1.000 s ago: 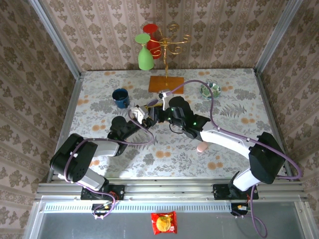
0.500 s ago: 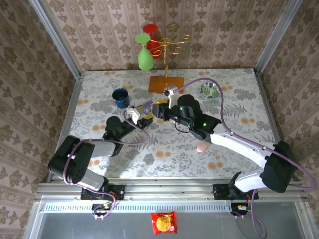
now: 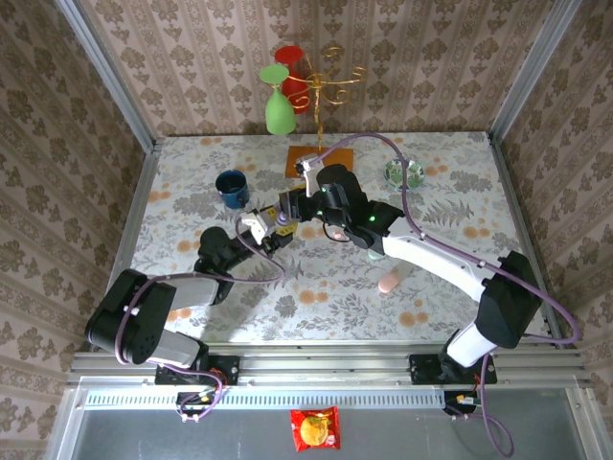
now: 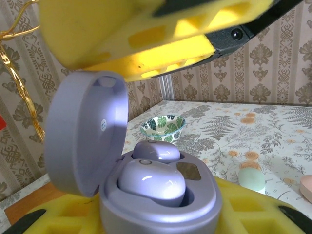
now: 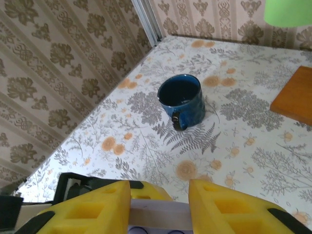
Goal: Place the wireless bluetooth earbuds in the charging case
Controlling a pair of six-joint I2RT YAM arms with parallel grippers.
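Open & upright: glossy lilac egg-shaped plastic charging case (image 4: 161,207), its round lid (image 4: 85,134) hinged up on the left, inner face showing. Inside, two glossy lilac bead-like earbuds (image 4: 152,181) sit in their wells, one in front, the other (image 4: 156,150) just behind.
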